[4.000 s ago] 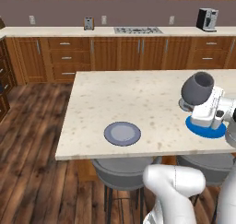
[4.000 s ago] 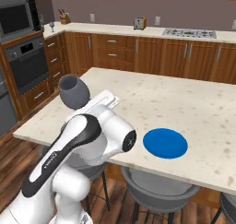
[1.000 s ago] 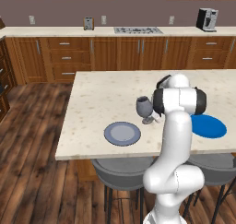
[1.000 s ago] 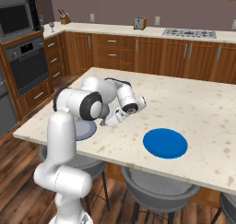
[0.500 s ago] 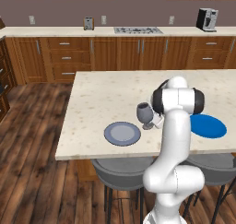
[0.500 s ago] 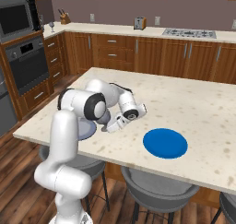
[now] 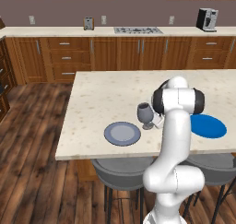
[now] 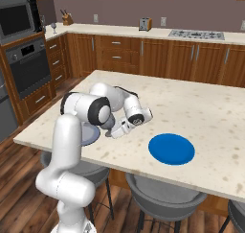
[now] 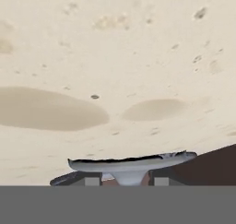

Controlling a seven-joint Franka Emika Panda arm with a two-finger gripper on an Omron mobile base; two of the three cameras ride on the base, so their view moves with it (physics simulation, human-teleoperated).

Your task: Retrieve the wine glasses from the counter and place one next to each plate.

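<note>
Claw (image 7: 155, 120) at centre of left base view, fingers either side of stem of dark grey wide-bowled wine glass (image 7: 145, 113); clamped or merely close, cannot tell. Glass upright on beige speckled stone island top (image 7: 106, 91), just right of grey round plate with bluish rim (image 7: 122, 133). Bright blue round plate (image 8: 171, 148) centre-right in right base view.

Both base views looked forward and down from behind the arm, left and right, sharing the island top (image 7: 101, 94), both plates and the back counter (image 8: 119, 30). The hand view sat very close above the island top (image 9: 120, 43), at its edge.
</note>
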